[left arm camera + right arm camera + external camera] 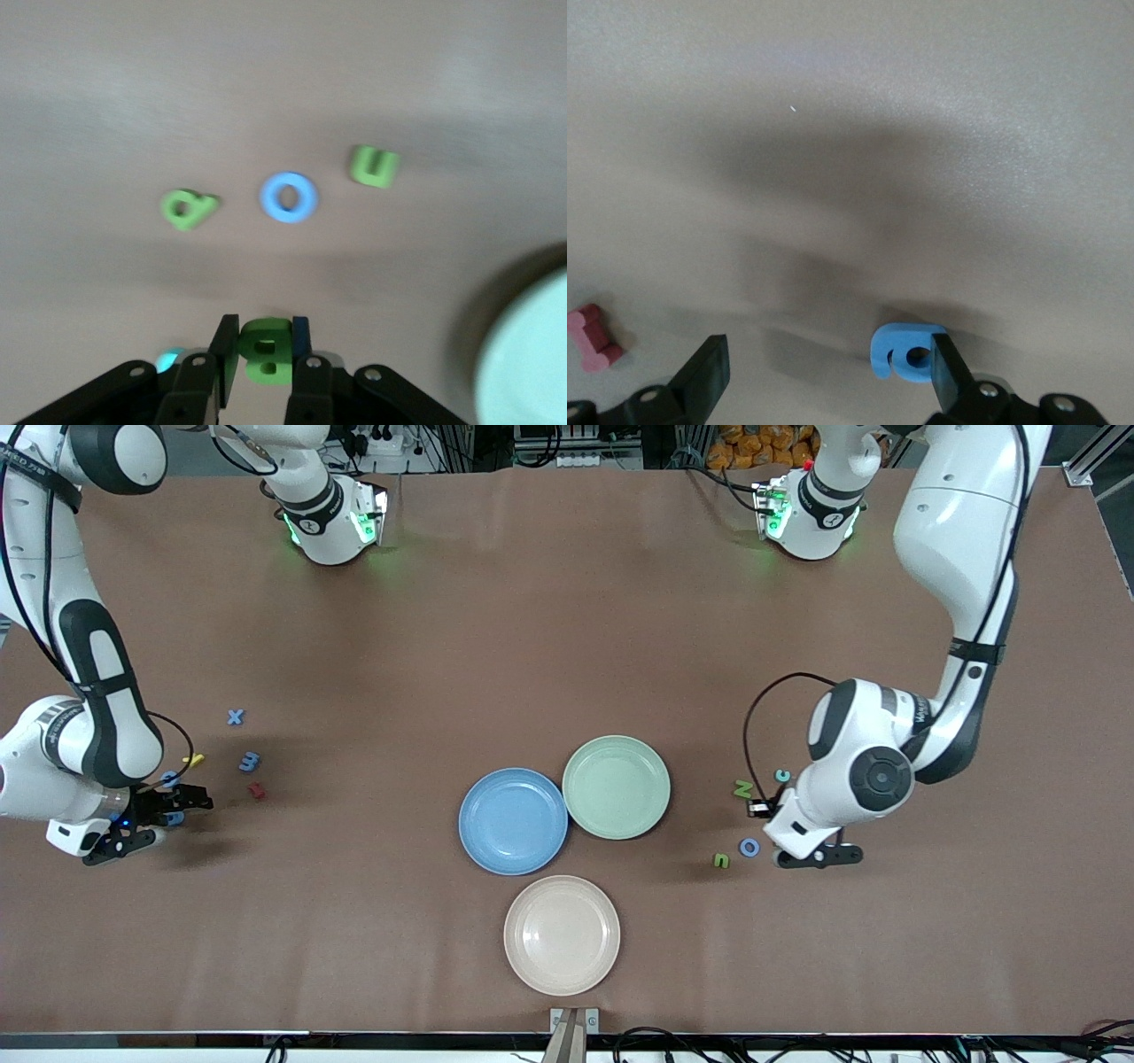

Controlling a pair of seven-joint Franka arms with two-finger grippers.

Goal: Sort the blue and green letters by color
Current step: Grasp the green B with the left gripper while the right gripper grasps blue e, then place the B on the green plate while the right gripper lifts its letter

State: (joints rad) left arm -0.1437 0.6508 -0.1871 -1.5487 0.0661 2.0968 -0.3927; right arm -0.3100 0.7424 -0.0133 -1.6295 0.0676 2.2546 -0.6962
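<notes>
Tabletop (549,646) carried three plates near its middle: blue plate (513,821), green plate (617,786), beige plate (562,934) nearest the front camera. Left gripper (264,363) stood at the left arm's end, jaws closed on a green letter (266,350). Close by lay a green N (742,788), a blue O (749,847) and a green U (721,860). Right gripper (824,376) was low at the right arm's end, jaws wide open, one finger (948,376) touching a blue letter (902,351). A blue X (235,716), another blue letter (250,761), a red letter (257,789) and a yellow letter (193,761) lay nearby.
</notes>
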